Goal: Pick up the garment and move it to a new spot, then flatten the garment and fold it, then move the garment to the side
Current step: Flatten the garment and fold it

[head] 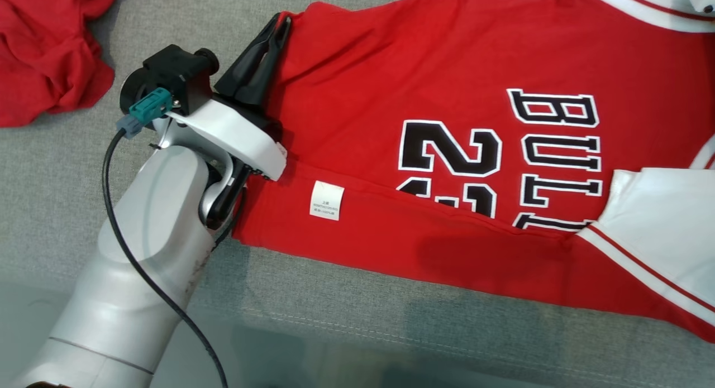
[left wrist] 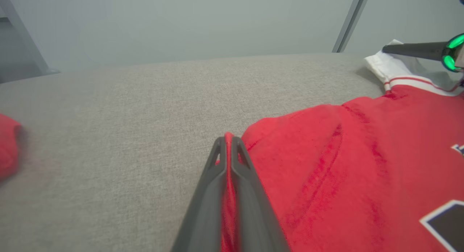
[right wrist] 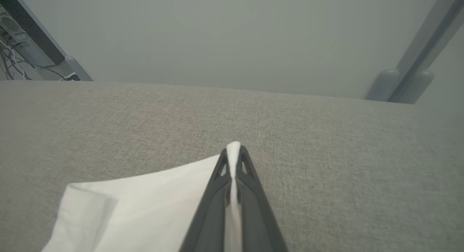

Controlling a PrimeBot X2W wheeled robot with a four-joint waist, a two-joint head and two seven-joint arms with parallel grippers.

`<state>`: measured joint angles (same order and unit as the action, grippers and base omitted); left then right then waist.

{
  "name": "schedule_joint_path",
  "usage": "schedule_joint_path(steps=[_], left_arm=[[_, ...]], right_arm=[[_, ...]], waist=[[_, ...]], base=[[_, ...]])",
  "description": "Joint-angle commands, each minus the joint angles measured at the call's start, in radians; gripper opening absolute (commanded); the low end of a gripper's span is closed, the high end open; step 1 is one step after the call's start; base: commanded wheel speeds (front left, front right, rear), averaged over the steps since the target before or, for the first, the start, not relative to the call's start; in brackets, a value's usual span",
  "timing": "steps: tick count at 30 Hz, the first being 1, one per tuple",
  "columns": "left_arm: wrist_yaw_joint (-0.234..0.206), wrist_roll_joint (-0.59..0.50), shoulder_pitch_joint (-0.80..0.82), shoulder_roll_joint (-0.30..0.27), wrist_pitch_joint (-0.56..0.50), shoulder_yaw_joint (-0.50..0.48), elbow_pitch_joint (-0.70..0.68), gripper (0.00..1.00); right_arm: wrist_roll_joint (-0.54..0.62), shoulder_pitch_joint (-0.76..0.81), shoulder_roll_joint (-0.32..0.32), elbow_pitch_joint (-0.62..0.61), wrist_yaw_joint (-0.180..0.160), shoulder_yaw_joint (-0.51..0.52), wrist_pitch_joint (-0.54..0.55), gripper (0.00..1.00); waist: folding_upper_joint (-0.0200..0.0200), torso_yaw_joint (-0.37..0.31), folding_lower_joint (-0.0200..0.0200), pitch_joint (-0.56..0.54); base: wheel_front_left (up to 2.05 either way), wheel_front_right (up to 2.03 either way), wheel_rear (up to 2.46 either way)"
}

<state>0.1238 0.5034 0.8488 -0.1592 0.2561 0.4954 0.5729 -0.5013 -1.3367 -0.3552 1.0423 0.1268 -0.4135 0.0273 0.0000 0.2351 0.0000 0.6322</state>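
The garment point(head: 424, 86) is a red jersey with black-and-white lettering and white sleeves, lying spread on the grey cushion with its near side folded over. My left gripper point(head: 282, 20) is shut on the jersey's red hem corner at the upper left; in the left wrist view red cloth point(left wrist: 229, 194) is pinched between the dark fingers point(left wrist: 250, 194). My right gripper point(right wrist: 233, 152) is shut on the edge of the white sleeve point(right wrist: 145, 205). Its dark finger point(left wrist: 413, 49) also shows far right in the left wrist view, over the white sleeve point(left wrist: 388, 65).
Another crumpled red garment point(head: 44, 58) lies at the upper left of the grey cushion point(head: 346, 304). A white care label point(head: 327, 200) shows on the folded near side. A cable point(head: 128, 254) runs along my left forearm. Bare cushion lies beyond both grippers.
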Motion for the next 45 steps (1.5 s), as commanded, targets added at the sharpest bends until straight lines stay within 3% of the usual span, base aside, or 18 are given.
schedule_joint_path(steps=[1,14,24,32,45], left_arm=[[0.007,0.013,-0.004,-0.058,0.006,-0.041,-0.009,0.00],[0.007,0.069,-0.059,-0.176,0.006,-0.085,0.075,0.00],[0.007,0.118,-0.148,-0.219,0.006,-0.107,0.099,0.00],[0.007,0.148,-0.250,-0.227,0.006,-0.106,0.099,0.00],[0.007,0.182,-0.363,-0.214,0.006,-0.093,0.114,0.00]], right_arm=[[-0.035,0.040,0.007,-0.047,0.004,-0.014,-0.031,0.00],[-0.300,0.222,-0.101,-0.298,0.004,-0.119,-0.064,0.00],[-0.466,0.410,-0.185,-0.480,0.004,-0.206,-0.068,0.00],[-0.571,0.579,-0.249,-0.582,0.004,-0.257,-0.051,0.00],[-0.670,0.777,-0.289,-0.639,0.004,-0.303,-0.047,0.00]], waist=[[0.0000,-0.019,0.0000,-0.022],[0.0000,-0.134,0.0000,-0.124],[0.0000,-0.190,0.0000,-0.216],[0.0000,-0.204,0.0000,-0.290],[0.0000,-0.219,0.0000,-0.363]], base=[[0.00,0.00,0.00],[0.00,0.00,0.00],[0.00,0.00,0.00],[0.00,0.00,0.00],[0.00,0.00,0.00]])
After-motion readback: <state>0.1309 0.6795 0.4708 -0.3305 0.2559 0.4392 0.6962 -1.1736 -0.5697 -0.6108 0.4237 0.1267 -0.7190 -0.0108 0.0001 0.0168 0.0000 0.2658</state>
